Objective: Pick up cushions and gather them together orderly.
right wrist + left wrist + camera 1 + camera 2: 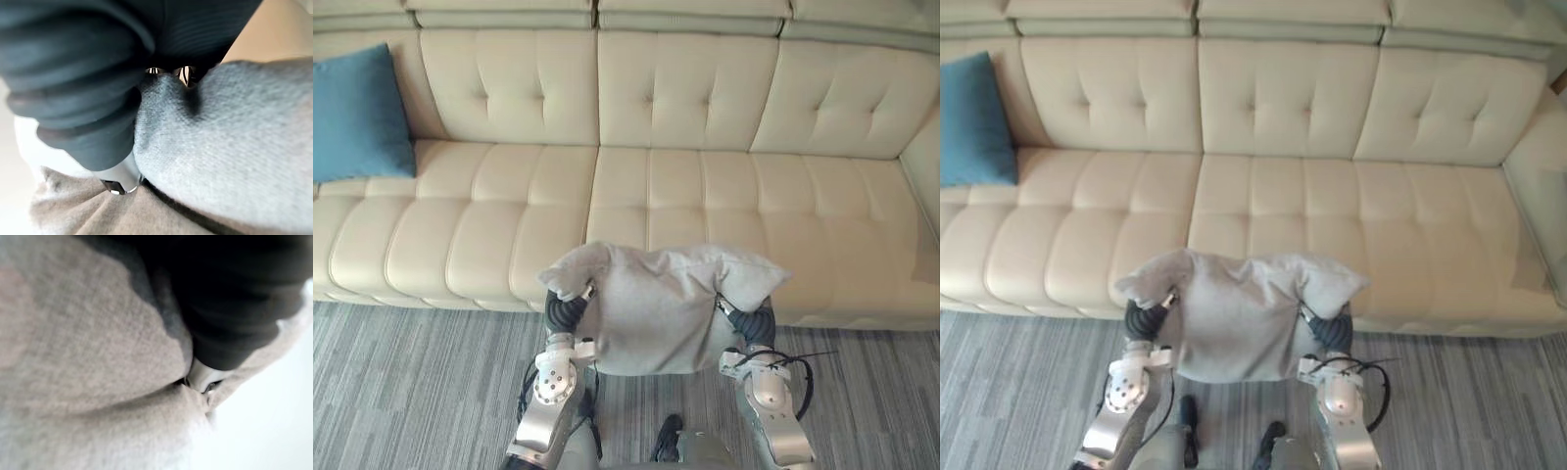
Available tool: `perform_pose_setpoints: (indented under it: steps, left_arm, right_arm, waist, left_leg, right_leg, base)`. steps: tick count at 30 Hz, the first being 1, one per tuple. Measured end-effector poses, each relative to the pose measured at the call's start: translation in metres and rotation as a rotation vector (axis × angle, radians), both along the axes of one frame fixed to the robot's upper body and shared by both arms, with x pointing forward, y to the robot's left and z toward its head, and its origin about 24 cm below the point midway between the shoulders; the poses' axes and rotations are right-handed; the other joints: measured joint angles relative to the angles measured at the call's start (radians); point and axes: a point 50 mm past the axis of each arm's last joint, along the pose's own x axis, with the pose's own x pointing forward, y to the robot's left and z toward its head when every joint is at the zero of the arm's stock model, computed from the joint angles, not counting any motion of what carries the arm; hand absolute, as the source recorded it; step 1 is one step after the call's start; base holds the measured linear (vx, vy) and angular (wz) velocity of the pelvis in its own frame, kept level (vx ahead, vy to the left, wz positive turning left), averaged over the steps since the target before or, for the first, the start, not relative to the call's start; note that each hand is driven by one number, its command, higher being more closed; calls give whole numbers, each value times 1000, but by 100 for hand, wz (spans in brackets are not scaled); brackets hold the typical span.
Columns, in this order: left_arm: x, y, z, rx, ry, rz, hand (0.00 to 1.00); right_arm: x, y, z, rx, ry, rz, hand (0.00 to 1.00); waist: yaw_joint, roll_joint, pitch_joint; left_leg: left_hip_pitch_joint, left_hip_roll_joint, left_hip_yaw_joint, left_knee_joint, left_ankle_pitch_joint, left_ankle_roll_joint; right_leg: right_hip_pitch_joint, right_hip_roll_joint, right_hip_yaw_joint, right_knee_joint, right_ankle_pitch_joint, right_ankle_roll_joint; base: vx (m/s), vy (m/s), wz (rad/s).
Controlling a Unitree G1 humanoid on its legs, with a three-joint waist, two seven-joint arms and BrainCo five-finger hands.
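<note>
One grey cushion (661,313) (aloft) before sofa (685,196)

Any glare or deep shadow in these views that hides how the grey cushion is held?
Left eye view: even light, no glare on the sofa. Left wrist view: white washout beside the grey cushion; left robot hand in deep shadow. Right wrist view: right robot hand dark, grip readable.

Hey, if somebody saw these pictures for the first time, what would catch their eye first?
A grey cushion is held up in front of the robot, its upper corners bunched where the left hand and the right hand grip it from either side. Behind it runs a long cream sofa, with a blue cushion leaning against the backrest at its left end.
</note>
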Motion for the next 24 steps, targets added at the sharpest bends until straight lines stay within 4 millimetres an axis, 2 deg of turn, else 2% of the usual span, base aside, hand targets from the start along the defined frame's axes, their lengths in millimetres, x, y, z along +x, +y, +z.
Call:
perform_pose_setpoints:
  steps: [2, 3, 4, 5, 6, 7, 9, 10, 11, 12, 13, 14, 15, 16, 17, 18, 19, 20, 21, 22, 23, 24]
  left_arm:
    - [-1, 0, -1, -14, 7, -8, 100]
    - [-1, -1, -3, -24, 16, -14, 100]
    - [-2, -2, -4, -26, 18, -17, 100]
    - [-2, -3, -4, -27, 19, -27, 100]
    - [-1, -4, -4, -27, 18, -33, 100]
    - [-1, -5, -4, -26, 19, -37, 100]
    - [-1, -8, -4, -28, 24, -50, 100]
    - [-2, -9, -4, -23, 26, -59, 100]
    - [-1, -6, -5, -8, 30, -64, 100]
    - [0, -6, -4, -7, 27, -65, 100]
    - [1, -6, -4, -4, 25, -67, 100]
    - [2, -4, -2, 6, 18, -71, 100]
    - [4, -3, -1, 13, 14, -73, 100]
    - [6, -1, 0, 28, 9, -77, 100]
    - [7, 2, 1, 43, 3, -79, 100]
    - [7, 3, 2, 50, 1, -80, 100]
    - [7, 3, 2, 51, -3, -80, 100]
    - [7, 3, 3, 51, -8, -80, 100]
    - [7, 3, 4, 50, -10, -81, 100]
    - [7, 3, 4, 51, -10, -81, 100]
    - [7, 2, 4, 51, -10, -85, 100]
    - [7, 1, 3, 53, -8, -90, 100]
  right_arm:
    - [0, -2, 0, -11, -1, 3, 100]
    - [0, -3, 0, -13, 0, 0, 100]
    - [0, -3, 1, -14, -1, -3, 100]
    - [2, -6, 2, -17, -8, -13, 100]
    - [3, -6, 3, -20, -12, -15, 100]
    - [5, -7, 3, -26, -14, -17, 100]
    - [8, -11, 2, -43, -8, -23, 100]
    - [9, -11, 0, -42, 0, -33, 100]
    - [11, -8, -5, -27, 23, -38, 100]
    - [11, -8, -5, -25, 23, -38, 100]
    - [11, -7, -5, -24, 26, -38, 100]
    - [12, -7, -5, -21, 26, -37, 100]
    - [13, -7, -6, -22, 29, -38, 100]
    - [16, -4, -9, -13, 41, -38, 100]
    - [18, -2, -12, -7, 56, -32, 100]
    - [18, -1, -15, -8, 68, -26, 100]
    - [18, 0, -17, -10, 79, -17, 100]
    - [18, 0, -17, -10, 79, -14, 100]
    - [18, 0, -16, -11, 77, -13, 100]
    - [20, -1, -15, -14, 72, -13, 100]
    - [21, -1, -14, -15, 67, -13, 100]
    - [21, -1, -14, -14, 66, -13, 100]
  waist:
    - [4, 16, -7]
    - [5, 20, -12]
    - [9, 21, -17]
    - [6, 35, -25]
    - [5, 37, -26]
    - [5, 34, -25]
    - [6, 44, -35]
    - [13, 45, -42]
    - [11, 8, -60]
    - [14, 4, -63]
    - [15, -1, -66]
    - [16, -2, -67]
    - [15, -2, -67]
    - [13, 0, -66]
    - [11, 1, -65]
    - [10, 2, -64]
    - [6, 4, -64]
    - [-5, 2, -66]
    - [-12, 2, -67]
    - [-24, -1, -70]
    - [-39, -5, -72]
    - [-41, -17, -77]
  left_leg:
    - [-42, 33, 7, 120, 2, 0]
    - [-75, 52, 20, 173, -29, -5]
    - [-77, 53, 21, 147, -50, -8]
    - [-77, 47, 20, 37, -63, -13]
    - [-79, 43, 19, -12, -63, -13]
    - [-79, 32, 21, -84, -59, -15]
    - [-59, 21, 30, -224, -9, -27]
    - [-58, 18, 33, -213, 48, -13]
    - [-77, -16, 65, -139, -14, 19]
    - [-83, -24, 70, -119, -38, 26]
    - [-80, -40, 82, -87, -80, 41]
    - [-60, -58, 97, -76, -111, 60]
    - [-43, -66, 100, -83, -119, 67]
    - [-2, -75, 105, -110, -126, 78]
    - [53, -79, 103, -150, -127, 79]
    - [91, -81, 98, -182, -127, 79]
    - [143, -82, 92, -222, -126, 79]
    - [181, -88, 85, -251, -121, 74]
    - [195, -92, 79, -264, -119, 73]
    - [208, -100, 69, -273, -119, 72]
    - [209, -117, 53, -271, -119, 72]
    - [209, -139, 46, -269, -119, 72]
  right_leg:
    - [28, 5, 10, -27, -4, 5]
    - [46, 6, 13, -51, -4, 4]
    - [47, 5, 15, -54, -5, 2]
    - [50, -1, 16, -64, -3, 10]
    - [53, -6, 17, -70, 0, 16]
    - [67, -17, 16, -85, 6, 35]
    - [103, -29, 14, -114, 20, 89]
    - [128, -40, 25, -123, 16, 121]
    - [130, -89, 33, -120, 28, 143]
    - [126, -104, 39, -104, 29, 144]
    - [110, -138, 55, -41, 30, 143]
    - [54, -186, 83, 98, 40, 125]
    - [22, -207, 95, 178, 55, 103]
    - [-42, -233, 128, 326, 70, 65]
    - [-100, -223, 164, 470, 43, 57]
    - [-130, -202, 183, 534, 16, 52]
    - [-164, -153, 210, 571, -20, 52]
    - [-197, -96, 241, 536, -48, 57]
    - [-215, -63, 252, 492, -59, 52]
    - [-242, -16, 266, 392, -61, 52]
    - [-260, 26, 282, 242, -22, 45]
    - [-263, 36, 296, 146, 58, 29]
  base:
    - [40, 131, -18]
    - [44, 141, -17]
    - [106, 186, -14]
    - [128, 173, -4]
    - [152, 192, 0]
    - [163, 183, 0]
    - [216, 234, -6]
    - [363, 366, -11]
    - [378, 375, -11]
    - [401, 388, -3]
    - [331, 356, -9]
    - [329, 358, -10]
    - [326, 303, -12]
    - [318, 217, -6]
    - [319, 187, -6]
    - [285, 144, 2]
    - [271, 96, 15]
    - [256, 61, 25]
    - [260, -1, 34]
    - [280, -57, 45]
    - [274, -71, 49]
    - [267, -94, 60]
